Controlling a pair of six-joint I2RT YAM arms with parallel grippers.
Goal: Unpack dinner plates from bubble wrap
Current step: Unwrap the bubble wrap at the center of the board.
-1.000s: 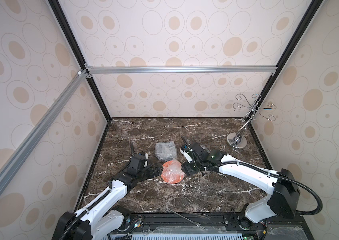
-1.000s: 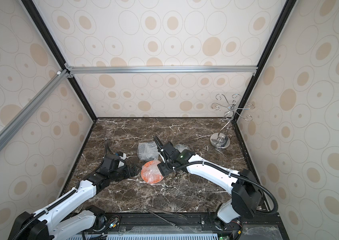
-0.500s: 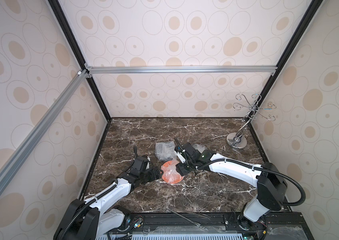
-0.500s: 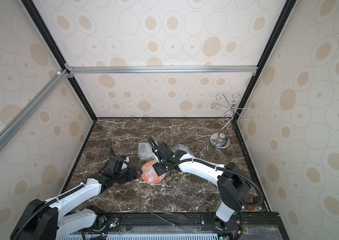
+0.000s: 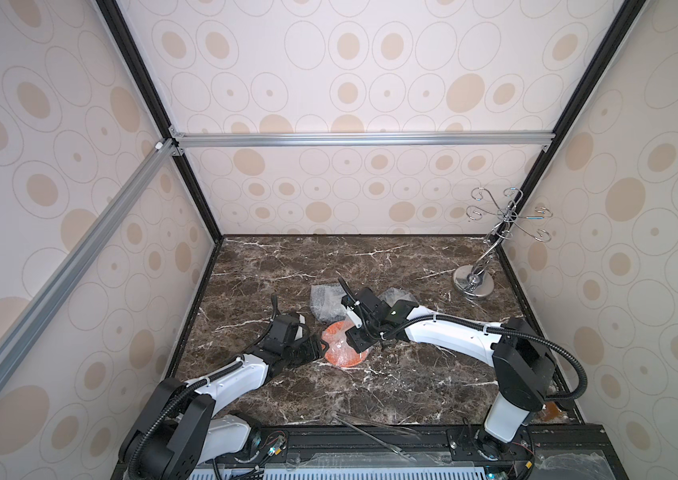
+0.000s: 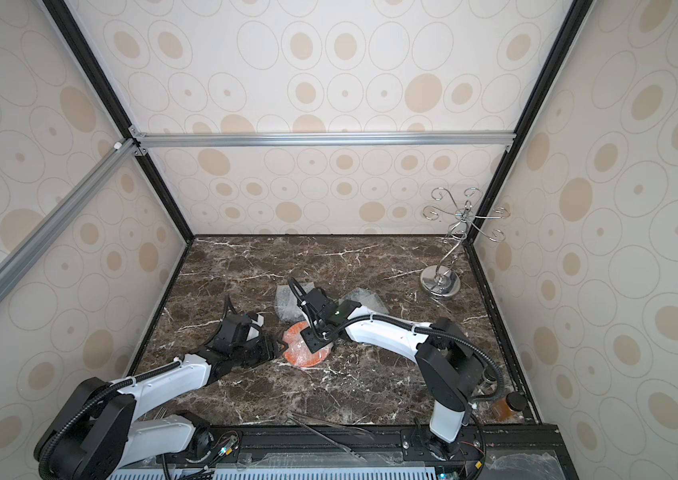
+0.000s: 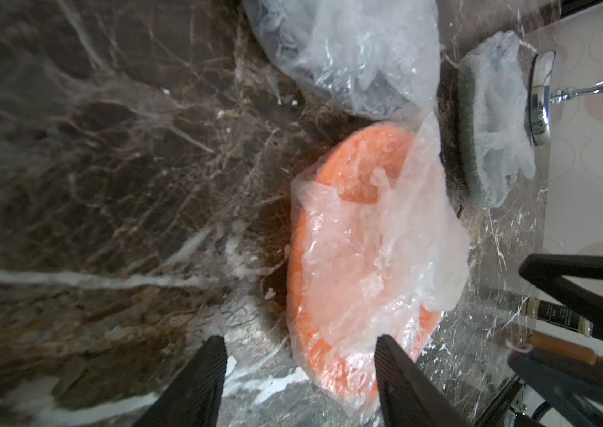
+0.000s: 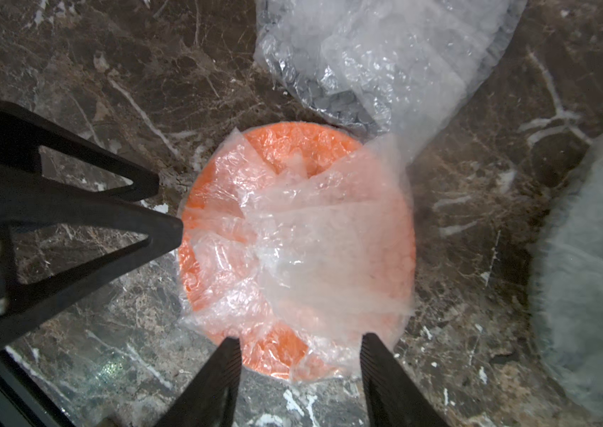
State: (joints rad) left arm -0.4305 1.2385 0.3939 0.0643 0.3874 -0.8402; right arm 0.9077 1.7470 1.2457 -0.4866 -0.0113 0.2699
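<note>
Your left hand and right hand are both half open, the left at the orange plate's edge, the right above the plate, wrap covering it.

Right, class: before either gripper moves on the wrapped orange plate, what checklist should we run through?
1. Orange plate lies flat on the table: ok.
2. Bubble wrap off the plate: not ok, it covers most.
3. Left gripper open at the plate's edge: ok.
4. Right gripper open over the wrap: ok.
5. Either gripper touching the wrap: cannot tell.
</note>
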